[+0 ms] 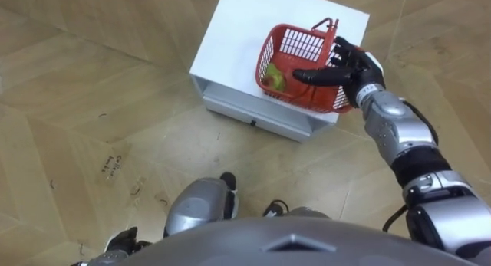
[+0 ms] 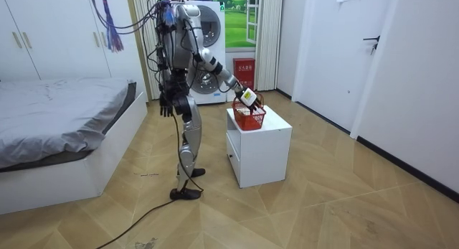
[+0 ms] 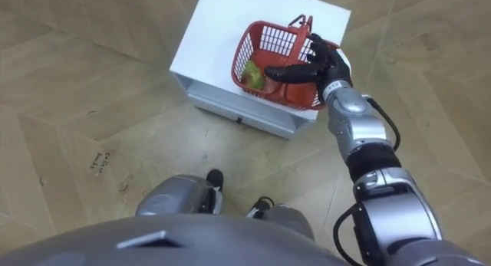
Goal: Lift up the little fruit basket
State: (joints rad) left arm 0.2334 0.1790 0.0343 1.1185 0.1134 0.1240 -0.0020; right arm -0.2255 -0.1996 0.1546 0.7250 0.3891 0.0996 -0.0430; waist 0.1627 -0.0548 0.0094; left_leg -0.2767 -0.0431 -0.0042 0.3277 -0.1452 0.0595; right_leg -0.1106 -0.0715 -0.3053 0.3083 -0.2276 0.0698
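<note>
One red plastic lattice basket [image 1: 295, 59] with a thin red handle [image 1: 326, 24], left eye view: it stands on the right part of the top of a white box-shaped bedside cabinet [image 1: 238, 28]. It holds a green-yellow fruit [image 1: 274, 77] in its near left corner. Right hand [image 1: 349, 67]: at the basket's right rim, fingers spread and uncurled, one reaching across the open top, nothing grasped. Left hand [image 1: 123, 241]: low at the lower left.

Handling, as judged: light, with a small load. The thin mesh walls will likely flex under a squeeze, and the smooth plastic may slip. The fruit may roll if the basket tips. Best hold is the handle, which stands up at the far rim; failing that, the stiffer rim band.

Room view: the robot stands upright on the side of the cabinet towards the room view's left, right arm stretched out to the basket. The left hand hangs beside the thigh, fingers loose and empty. One grey-covered bed [image 2: 57, 105] lies well apart behind it, and one white washing machine [image 2: 215, 30] stands at the far wall. Nothing blocks a straight lift.

Right eye view: same arrangement. The cabinet's white drawer front [image 3: 253, 119] faces the robot below the basket, clear of the lift.
</note>
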